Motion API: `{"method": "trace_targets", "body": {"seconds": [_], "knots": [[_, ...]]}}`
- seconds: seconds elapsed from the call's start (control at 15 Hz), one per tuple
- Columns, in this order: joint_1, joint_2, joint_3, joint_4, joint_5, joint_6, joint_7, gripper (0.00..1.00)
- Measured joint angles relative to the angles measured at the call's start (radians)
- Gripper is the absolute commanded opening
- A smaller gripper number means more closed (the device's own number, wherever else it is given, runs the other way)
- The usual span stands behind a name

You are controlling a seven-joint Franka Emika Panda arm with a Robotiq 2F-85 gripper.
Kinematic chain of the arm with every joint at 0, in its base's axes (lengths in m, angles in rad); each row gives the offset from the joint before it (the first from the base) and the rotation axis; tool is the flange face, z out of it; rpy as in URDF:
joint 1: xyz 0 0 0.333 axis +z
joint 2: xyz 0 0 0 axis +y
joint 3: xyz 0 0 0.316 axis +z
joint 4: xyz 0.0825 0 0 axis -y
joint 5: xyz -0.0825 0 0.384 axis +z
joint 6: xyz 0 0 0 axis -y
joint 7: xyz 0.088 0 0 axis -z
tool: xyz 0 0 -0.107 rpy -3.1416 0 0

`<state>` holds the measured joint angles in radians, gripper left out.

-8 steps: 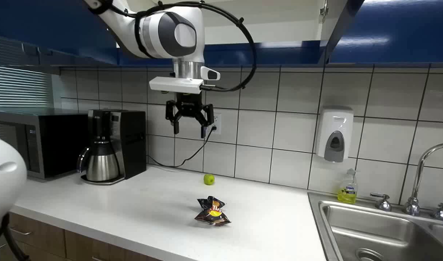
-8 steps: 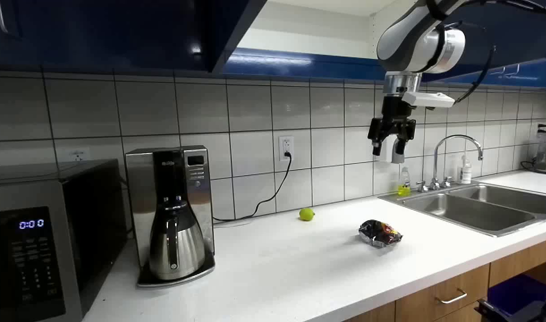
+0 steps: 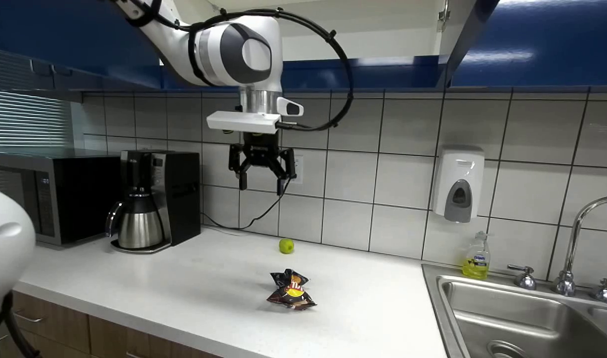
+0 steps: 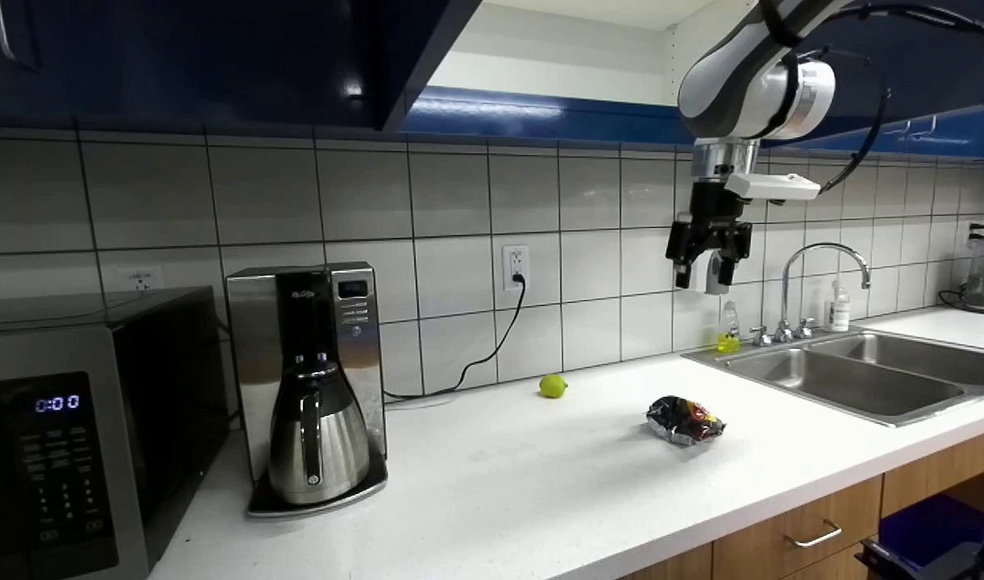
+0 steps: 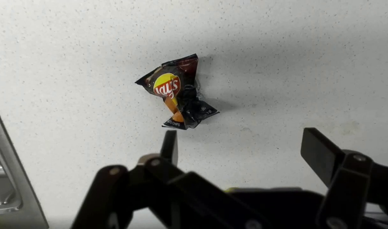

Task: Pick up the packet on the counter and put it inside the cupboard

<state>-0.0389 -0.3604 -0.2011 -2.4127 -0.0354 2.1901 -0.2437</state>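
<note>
The packet is a small black Lay's chip bag (image 3: pixel 292 293) lying on the white counter in both exterior views (image 4: pixel 685 420). It also shows in the wrist view (image 5: pixel 170 87), above and left of the space between the fingers. My gripper (image 3: pixel 261 186) is open and empty, well above the counter. In an exterior view the gripper (image 4: pixel 703 279) hangs with its fingers down. In the wrist view the fingertips (image 5: pixel 240 136) are wide apart, with bare counter behind them. The open cupboard has white inner walls (image 3: pixel 368 42) and a blue lower edge (image 4: pixel 540 113), above the backsplash.
A green lime-like fruit (image 3: pixel 286 245) sits near the wall. A coffee maker (image 4: pixel 314 387) and a microwave (image 4: pixel 64 451) stand along the counter. A steel sink (image 3: pixel 435 298), soap bottle (image 3: pixel 476 258) and wall dispenser (image 3: pixel 460 184) are at the far end. The open cupboard door (image 3: pixel 470 37) sticks out.
My gripper has moved slightly down, and slightly to the right in both exterior views. It stays open. The packet has not moved.
</note>
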Motion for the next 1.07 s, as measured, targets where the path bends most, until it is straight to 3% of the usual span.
{"method": "trace_targets", "body": {"seconds": [0.53,1.07], "knots": [[-0.066,0.174,0.0,0.006,-0.067,0.038,0.033,1.0],[-0.077,0.41,-0.003,0.077,-0.042,0.226,-0.008,1.0]]}}
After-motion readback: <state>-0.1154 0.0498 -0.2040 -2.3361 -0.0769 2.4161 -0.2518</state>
